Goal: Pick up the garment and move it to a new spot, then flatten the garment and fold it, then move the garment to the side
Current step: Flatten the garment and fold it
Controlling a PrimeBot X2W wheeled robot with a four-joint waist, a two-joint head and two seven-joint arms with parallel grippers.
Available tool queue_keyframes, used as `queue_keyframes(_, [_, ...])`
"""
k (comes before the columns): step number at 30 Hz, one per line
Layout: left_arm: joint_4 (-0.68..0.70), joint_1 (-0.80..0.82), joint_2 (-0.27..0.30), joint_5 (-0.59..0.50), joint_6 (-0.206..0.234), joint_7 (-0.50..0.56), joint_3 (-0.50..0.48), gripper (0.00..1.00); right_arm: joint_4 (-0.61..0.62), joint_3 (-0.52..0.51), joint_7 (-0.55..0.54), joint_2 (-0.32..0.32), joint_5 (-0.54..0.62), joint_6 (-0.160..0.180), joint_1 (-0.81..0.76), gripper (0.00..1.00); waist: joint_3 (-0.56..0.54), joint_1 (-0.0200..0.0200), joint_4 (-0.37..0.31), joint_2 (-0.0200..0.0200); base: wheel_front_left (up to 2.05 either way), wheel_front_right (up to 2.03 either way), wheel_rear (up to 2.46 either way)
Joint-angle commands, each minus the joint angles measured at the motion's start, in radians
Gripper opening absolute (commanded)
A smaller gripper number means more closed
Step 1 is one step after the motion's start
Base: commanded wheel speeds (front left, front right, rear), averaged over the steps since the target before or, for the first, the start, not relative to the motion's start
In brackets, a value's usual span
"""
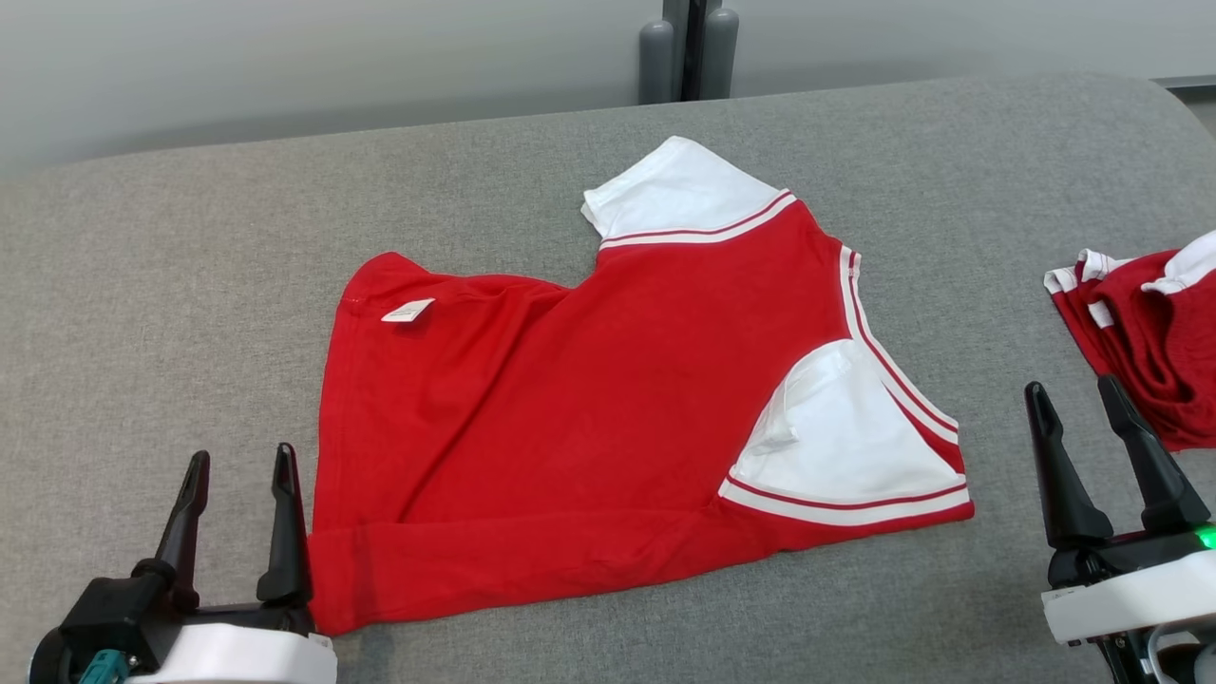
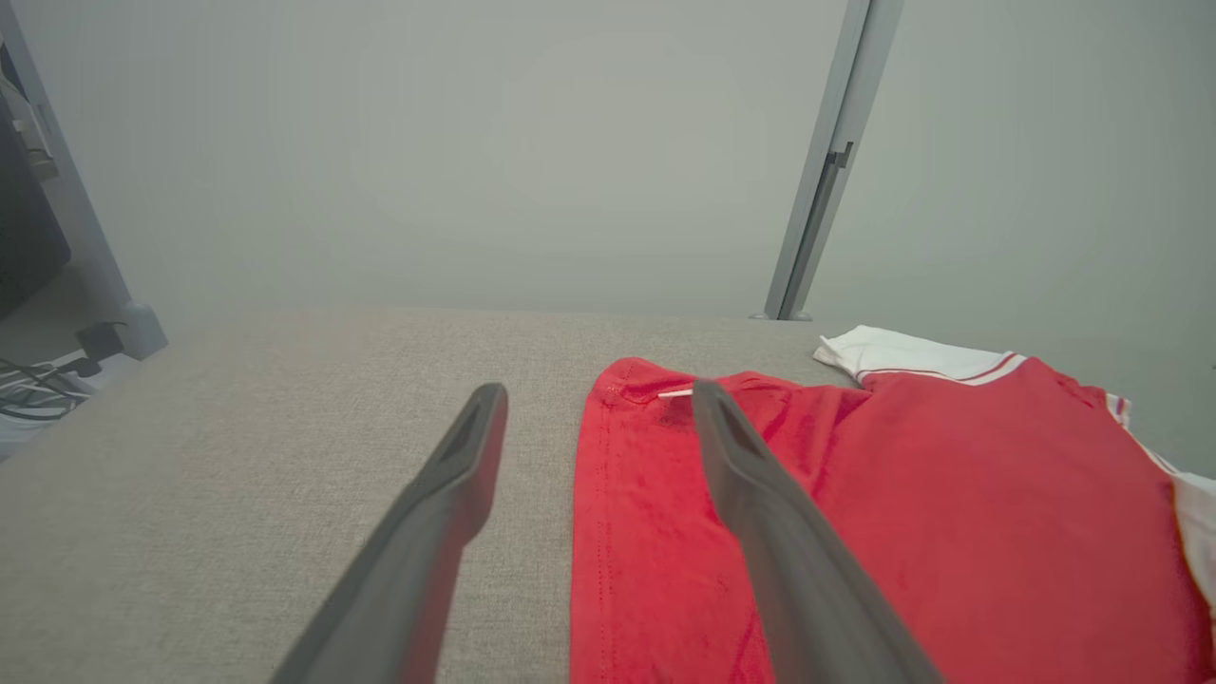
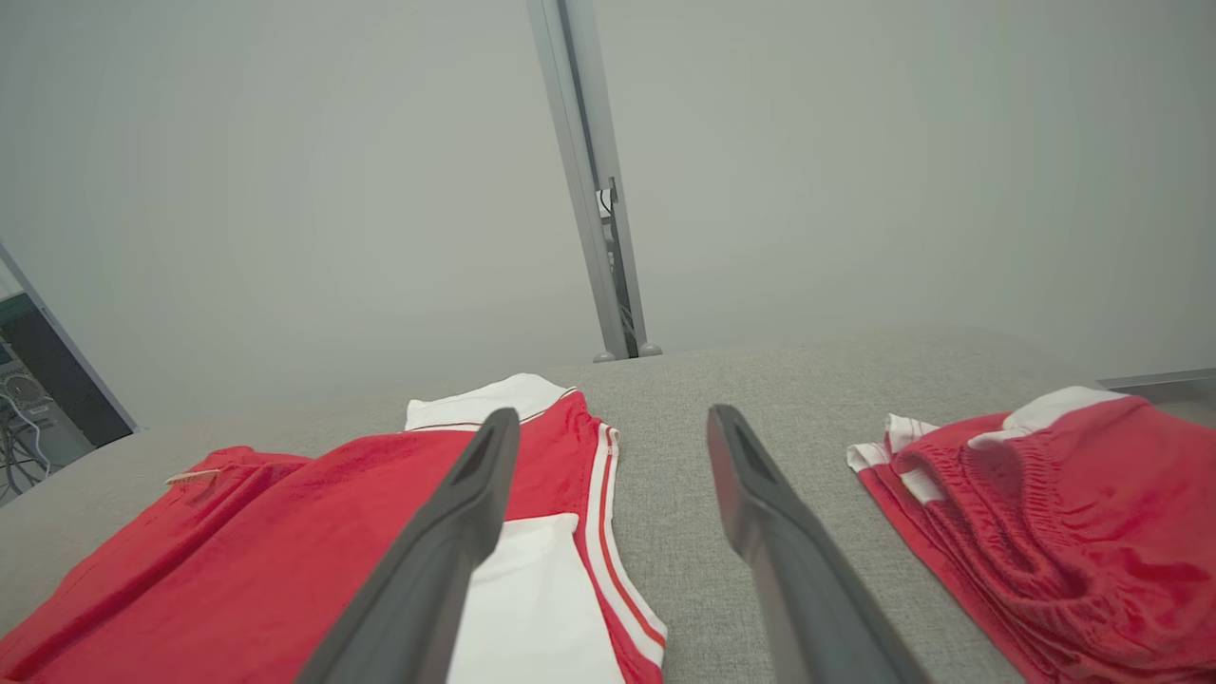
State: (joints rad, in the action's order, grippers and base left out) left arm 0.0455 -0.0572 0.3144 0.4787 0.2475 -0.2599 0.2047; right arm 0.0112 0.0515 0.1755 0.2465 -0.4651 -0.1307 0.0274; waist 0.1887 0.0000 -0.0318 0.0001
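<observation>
A red garment with white sleeves and red-and-white stripes lies spread on the grey padded table, partly folded, a small white label near its far left corner. My left gripper stands open at the garment's near left edge, empty. In the left wrist view the left gripper straddles the garment's hem line. My right gripper is open and empty, right of the garment's striped side. Seen from the right wrist, the right gripper points between the garment and a second pile.
A bundle of red and white clothes lies at the table's right edge, also in the right wrist view as the clothes bundle. A grey post stands behind the table against a pale wall. Cables lie on the floor at far left.
</observation>
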Motion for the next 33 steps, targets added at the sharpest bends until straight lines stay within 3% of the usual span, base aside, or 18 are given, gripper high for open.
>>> queue_keyframes(1, [-0.011,-0.001,-0.003,-0.013,-0.010,-0.003,-0.007,1.00,0.000,-0.005,-0.005,-0.001,0.011,0.000,-0.007,1.00,-0.002,0.0000,0.003,-0.0001,0.00,0.00,0.00])
queue_keyframes(9, [-0.093,-0.016,-0.035,0.008,-0.053,-0.003,0.025,1.00,-0.049,0.007,-0.041,-0.012,0.003,0.000,-0.012,1.00,0.017,0.0000,0.011,-0.0001,0.00,0.00,0.00])
queue_keyframes(18, [-0.280,-0.015,-0.097,0.106,-0.136,0.019,0.061,1.00,-0.217,0.058,-0.048,-0.031,-0.015,0.000,0.027,1.00,0.064,0.0000,0.035,-0.0001,0.00,0.00,0.00])
queue_keyframes(27, [-0.409,0.058,-0.121,0.195,-0.210,0.101,0.062,1.00,-0.377,0.112,-0.085,-0.046,-0.068,0.000,0.115,1.00,0.087,0.0000,0.038,-0.0001,0.00,0.00,0.00])
queue_keyframes(29, [-0.433,0.071,-0.128,0.219,-0.229,0.122,0.064,1.00,-0.404,0.126,-0.099,-0.047,-0.085,0.000,0.127,0.69,0.089,0.0000,0.035,-0.0001,0.00,0.00,0.00])
queue_keyframes(30, [-0.444,0.078,-0.132,0.229,-0.234,0.133,0.063,0.73,-0.411,0.133,-0.102,-0.049,-0.099,0.000,0.131,0.21,0.089,0.0000,0.033,-0.0001,0.00,0.00,0.00])
queue_keyframes(31, [-0.453,0.082,-0.131,0.232,-0.238,0.142,0.065,0.38,-0.416,0.142,-0.103,-0.053,-0.114,0.000,0.135,0.00,0.089,0.0000,0.031,-0.0001,0.00,0.00,0.00])
queue_keyframes(32, [-0.458,0.090,-0.134,0.243,-0.249,0.143,0.066,0.00,-0.420,0.149,-0.105,-0.050,-0.122,0.000,0.137,0.00,0.090,0.0000,0.029,-0.0001,0.00,0.00,0.00])
queue_keyframes(33, [-0.460,0.094,-0.137,0.250,-0.260,0.152,0.069,0.00,-0.422,0.152,-0.105,-0.048,-0.137,0.000,0.140,0.00,0.091,0.0000,0.027,-0.0001,0.00,0.00,0.00])
